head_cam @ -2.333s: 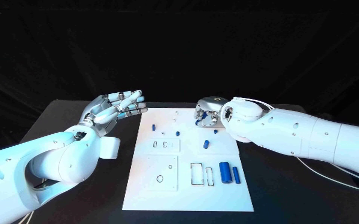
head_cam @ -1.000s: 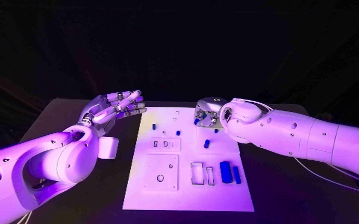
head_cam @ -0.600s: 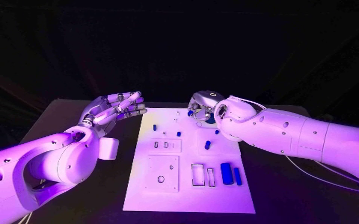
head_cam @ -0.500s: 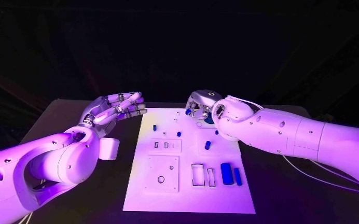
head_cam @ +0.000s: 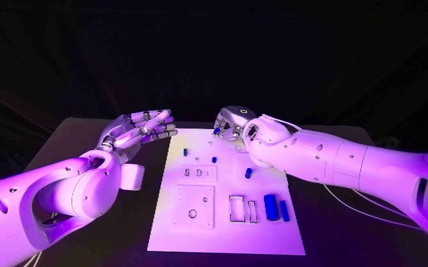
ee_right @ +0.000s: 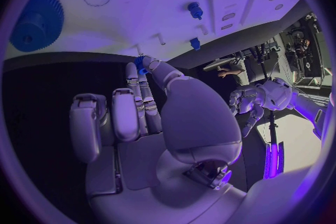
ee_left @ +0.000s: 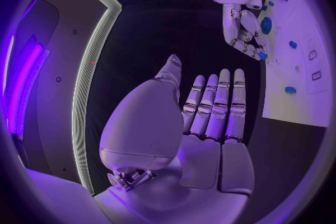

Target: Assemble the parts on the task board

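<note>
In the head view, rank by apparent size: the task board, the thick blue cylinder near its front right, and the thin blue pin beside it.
1. task board
2. thick blue cylinder
3. thin blue pin

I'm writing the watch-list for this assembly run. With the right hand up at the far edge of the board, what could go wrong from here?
1. The right hand pinches a small blue part only at its fingertips; the part could slip and drop off the task board.
2. Moving back, the right arm could sweep the upright blue pegs.
3. The left hand hovers open beside the board, steadying nothing.
</note>
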{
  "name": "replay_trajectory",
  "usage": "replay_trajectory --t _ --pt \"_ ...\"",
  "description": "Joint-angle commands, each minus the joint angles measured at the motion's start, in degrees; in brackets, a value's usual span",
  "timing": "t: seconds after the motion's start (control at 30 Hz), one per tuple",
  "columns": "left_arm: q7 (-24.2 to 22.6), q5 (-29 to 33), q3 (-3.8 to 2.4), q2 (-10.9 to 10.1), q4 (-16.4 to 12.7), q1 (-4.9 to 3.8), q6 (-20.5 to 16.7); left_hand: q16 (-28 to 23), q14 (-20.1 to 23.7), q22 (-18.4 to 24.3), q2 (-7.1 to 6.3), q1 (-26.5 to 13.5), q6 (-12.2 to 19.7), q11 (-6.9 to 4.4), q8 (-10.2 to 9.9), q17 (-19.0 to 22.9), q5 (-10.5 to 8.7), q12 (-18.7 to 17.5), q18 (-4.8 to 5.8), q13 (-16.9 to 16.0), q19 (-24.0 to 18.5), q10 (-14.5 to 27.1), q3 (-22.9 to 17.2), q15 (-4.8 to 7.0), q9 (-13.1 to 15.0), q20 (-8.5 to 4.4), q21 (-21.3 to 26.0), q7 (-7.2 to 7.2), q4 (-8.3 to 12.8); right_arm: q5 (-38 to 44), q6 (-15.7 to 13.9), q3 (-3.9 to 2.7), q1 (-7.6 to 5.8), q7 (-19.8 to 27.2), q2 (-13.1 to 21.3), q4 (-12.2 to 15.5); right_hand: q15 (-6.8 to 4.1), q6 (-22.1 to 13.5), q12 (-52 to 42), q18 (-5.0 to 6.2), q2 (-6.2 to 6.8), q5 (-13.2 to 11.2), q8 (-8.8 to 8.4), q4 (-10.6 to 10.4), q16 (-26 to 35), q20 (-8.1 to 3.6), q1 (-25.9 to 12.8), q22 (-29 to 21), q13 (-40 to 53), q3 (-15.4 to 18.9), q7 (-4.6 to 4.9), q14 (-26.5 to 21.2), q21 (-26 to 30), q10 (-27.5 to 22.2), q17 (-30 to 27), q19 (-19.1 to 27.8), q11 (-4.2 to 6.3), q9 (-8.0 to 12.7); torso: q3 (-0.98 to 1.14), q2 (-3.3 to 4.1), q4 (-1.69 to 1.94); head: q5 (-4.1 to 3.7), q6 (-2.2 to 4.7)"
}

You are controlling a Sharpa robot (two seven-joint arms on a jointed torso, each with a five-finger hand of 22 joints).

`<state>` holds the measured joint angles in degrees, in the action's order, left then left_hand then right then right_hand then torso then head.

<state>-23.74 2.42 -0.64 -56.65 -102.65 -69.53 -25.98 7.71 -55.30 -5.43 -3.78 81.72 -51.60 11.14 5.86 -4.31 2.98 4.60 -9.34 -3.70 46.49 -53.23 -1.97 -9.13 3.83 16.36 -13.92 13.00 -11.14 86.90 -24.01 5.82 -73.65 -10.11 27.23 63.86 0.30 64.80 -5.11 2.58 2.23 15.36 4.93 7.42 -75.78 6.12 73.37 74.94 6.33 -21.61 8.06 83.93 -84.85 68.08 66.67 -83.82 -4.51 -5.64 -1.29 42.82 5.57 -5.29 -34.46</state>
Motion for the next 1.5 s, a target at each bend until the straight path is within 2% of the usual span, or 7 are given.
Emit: replay_trajectory --t 0.03,0.2,0.37,0.8,1.2,1.4,1.5 --pt "-0.23 -0.27 -0.06 0.07 -0.19 -0.10 1.05 -0.27 0.39 0.07 0.13 0.21 0.07 0.11 -0.27 0.07 -0.05 -0.20 -1.12 0.08 0.53 0.43 0.11 -0.20 -0.07 0.05 -0.15 0.19 0.27 -0.36 -0.14 0.00 0.16 -0.19 -0.59 -0.67 -0.50 0.33 -0.22 -0.53 -0.08 -0.35 0.39 -0.10 -0.21 -0.14 -0.37 6.24 -0.02 -0.13 0.01 2.01 -0.29 0.40 -0.05 -0.68 0.10 0.10 0.03 0.07 0.00 0.08 -0.01" --pt "-0.21 -0.27 -0.06 0.09 -0.21 -0.10 1.06 -0.27 0.39 0.07 0.13 0.21 0.07 0.11 -0.27 0.07 -0.05 -0.20 -1.12 0.08 0.53 0.43 0.11 -0.20 -0.07 0.05 -0.15 0.19 0.27 -0.63 0.59 0.03 0.34 -0.34 -1.33 -1.62 -0.48 0.22 -0.14 -0.51 0.07 -0.49 0.30 -0.30 -0.19 -0.13 -0.58 6.17 -0.03 -0.21 0.04 1.98 -0.24 0.35 -0.17 -0.61 0.07 0.07 -0.02 0.00 -0.03 0.11 -0.14" --pt "-0.19 -0.27 -0.06 0.13 -0.22 -0.11 1.06 -0.27 0.39 0.07 0.13 0.21 0.07 0.11 -0.27 0.07 -0.05 -0.20 -1.12 0.08 0.53 0.43 0.11 -0.20 -0.07 0.05 -0.15 0.19 0.27 -0.90 1.17 0.08 0.60 -0.46 -2.05 -2.56 -0.47 0.17 -0.10 -0.48 0.18 -0.55 0.25 -0.40 -0.16 -0.12 -0.71 6.08 -0.03 -0.23 0.05 1.96 -0.19 0.32 -0.25 -0.54 0.06 0.06 0.03 0.04 -0.08 0.17 -0.12" --pt "-0.16 -0.27 -0.07 0.33 -0.18 -0.12 0.99 -0.37 0.42 0.12 0.15 0.24 0.14 0.14 -0.37 0.09 -0.06 -0.32 -1.11 0.09 0.53 0.54 0.11 -0.23 -0.07 0.06 -0.12 0.20 0.32 -1.01 2.01 0.13 1.16 -0.74 -3.75 -5.32 -0.41 -0.05 0.05 -0.36 0.51 -0.64 0.08 -0.75 0.01 -0.09 -1.10 5.58 -0.05 -0.31 0.12 1.85 0.10 0.15 -0.64 -0.18 -0.02 0.03 -0.03 -0.02 0.10 0.36 -0.12" --pt "-0.08 -0.27 -0.07 0.48 -0.06 -0.13 1.02 -0.37 0.42 0.12 0.15 0.24 0.14 0.14 -0.37 0.09 -0.06 -0.32 -1.11 0.09 0.53 0.54 0.11 -0.23 -0.07 0.06 -0.12 0.20 0.32 -1.05 1.28 0.16 1.39 -0.74 -4.78 -6.38 -0.33 -0.39 0.27 -0.27 0.97 -0.73 -0.17 -1.08 0.11 -0.03 -1.44 5.22 -0.08 -0.38 0.22 1.76 0.34 -0.15 -0.89 0.10 -0.13 0.02 -0.06 0.06 0.01 0.57 -0.10" --pt "-0.03 -0.27 -0.07 0.48 -0.06 -0.14 1.02 -0.37 0.42 0.12 0.15 0.24 0.14 0.14 -0.37 0.09 -0.06 -0.32 -1.11 0.09 0.53 0.54 0.11 -0.23 -0.07 0.06 -0.12 0.20 0.32 -1.12 1.86 0.16 1.40 -0.66 -5.12 -6.63 0.02 -1.60 0.93 0.00 1.91 -1.01 -0.92 -1.62 0.71 0.21 -1.96 4.07 -0.26 -0.43 0.68 1.45 1.06 -1.39 -1.99 0.93 -0.57 0.17 -0.06 0.09 -0.02 0.65 -0.15" --pt "0.05 -0.27 -0.07 0.45 -0.03 -0.16 1.03 -0.44 0.45 0.15 0.14 0.23 0.19 0.17 -0.44 0.10 -0.05 -0.39 -1.10 0.09 0.52 0.62 0.13 -0.25 -0.08 0.06 -0.10 0.22 0.34 -1.16 1.82 0.16 1.40 -0.67 -5.14 -6.74 0.81 -4.65 1.55 0.67 3.15 -1.01 -1.48 -2.14 2.25 0.79 -2.47 1.16 -0.75 -0.23 1.72 0.73 2.90 -4.23 -4.44 2.93 -1.49 0.80 -0.06 0.08 -0.05 0.72 -0.12"
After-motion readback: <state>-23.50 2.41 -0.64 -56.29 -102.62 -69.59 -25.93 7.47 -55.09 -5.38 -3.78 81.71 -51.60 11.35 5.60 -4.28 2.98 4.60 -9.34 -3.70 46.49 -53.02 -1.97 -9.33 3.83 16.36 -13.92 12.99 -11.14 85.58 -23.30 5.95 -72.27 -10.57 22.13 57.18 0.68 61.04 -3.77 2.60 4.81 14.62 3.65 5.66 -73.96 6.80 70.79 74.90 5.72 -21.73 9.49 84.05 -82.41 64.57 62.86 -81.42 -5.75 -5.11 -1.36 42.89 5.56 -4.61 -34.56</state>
